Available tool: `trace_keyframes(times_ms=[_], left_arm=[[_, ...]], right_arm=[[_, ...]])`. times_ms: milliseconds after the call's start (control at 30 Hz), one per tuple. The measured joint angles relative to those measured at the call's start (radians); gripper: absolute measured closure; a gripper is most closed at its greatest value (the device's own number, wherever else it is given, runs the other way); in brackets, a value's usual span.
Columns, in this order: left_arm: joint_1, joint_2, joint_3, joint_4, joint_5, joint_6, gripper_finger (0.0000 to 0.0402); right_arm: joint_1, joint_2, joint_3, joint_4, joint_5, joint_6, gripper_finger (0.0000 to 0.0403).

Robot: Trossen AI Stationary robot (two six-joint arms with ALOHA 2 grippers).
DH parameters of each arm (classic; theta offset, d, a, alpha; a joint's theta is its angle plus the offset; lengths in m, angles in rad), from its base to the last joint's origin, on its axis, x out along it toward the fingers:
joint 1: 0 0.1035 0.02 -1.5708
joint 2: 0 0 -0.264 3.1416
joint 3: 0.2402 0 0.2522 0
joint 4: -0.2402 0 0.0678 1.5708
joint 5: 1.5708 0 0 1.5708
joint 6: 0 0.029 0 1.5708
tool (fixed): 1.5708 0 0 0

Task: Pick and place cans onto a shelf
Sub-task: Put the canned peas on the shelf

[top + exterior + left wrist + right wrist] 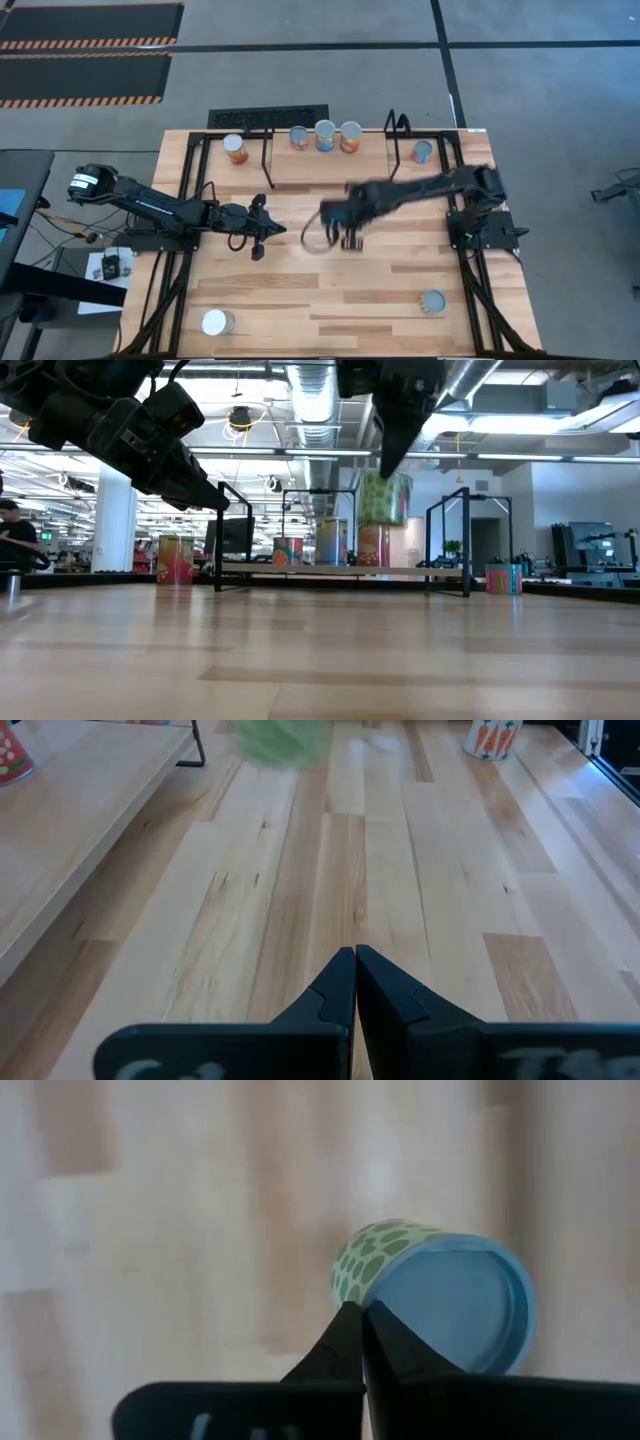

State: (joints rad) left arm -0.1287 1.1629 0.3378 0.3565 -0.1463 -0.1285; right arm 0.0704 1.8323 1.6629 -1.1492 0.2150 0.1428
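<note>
We look down on a light-wood bench (330, 285) with two dark arms reaching toward its middle. The right pincer (345, 238) hangs above the centre of the bench, its fingers pressed together and pinching the rim of a can. Just past those fingers, in the right wrist view, a green-spotted can (440, 1305) with a blue-grey end is tilted and blurred, held by its rim at the fingertips. In the low view the same can appears in the air below the pincer, above the level of the shelf (315, 165).

The left pincer (262, 228) waits left of centre over the bench, its fingers also pressed together but empty.

At the far edge, three cans (325, 135) stand in a row on the shelf. One can stands just left of the shelf, another just right of it. Two more cans stand near the front corners of the bench.
</note>
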Motion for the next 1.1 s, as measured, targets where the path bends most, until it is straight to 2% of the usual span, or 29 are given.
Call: trace_keyframes(times_ms=[167, 400, 600, 867, 1100], left_arm=[[0.0, 0.0, 0.0, -0.001, 0.0, 0.0, 0.0401], [0.0, 0.0, 0.0, -0.004, 0.0, -0.001, 0.0401], [0.0, 0.0, 0.0, -0.006, 0.0, -0.001, 0.0401], [-0.001, 0.0, 0.0, -0.007, 0.0, -0.003, 0.0401], [-0.001, 0.0, 0.0, -0.003, 0.0, -0.008, 0.0401]], right_arm=[[-0.201, -0.064, 0.002, -0.025, 0.022, -0.067, 0.0397], [-0.422, 0.025, 0.0, -0.026, -0.002, -0.203, 0.0397], [-0.511, 0.072, -0.001, -0.025, -0.007, -0.225, 0.0398], [-0.608, 0.072, 0.0, -0.021, -0.007, -0.23, 0.0398], [-0.651, 0.072, -0.001, 0.031, -0.032, -0.231, 0.0398]])
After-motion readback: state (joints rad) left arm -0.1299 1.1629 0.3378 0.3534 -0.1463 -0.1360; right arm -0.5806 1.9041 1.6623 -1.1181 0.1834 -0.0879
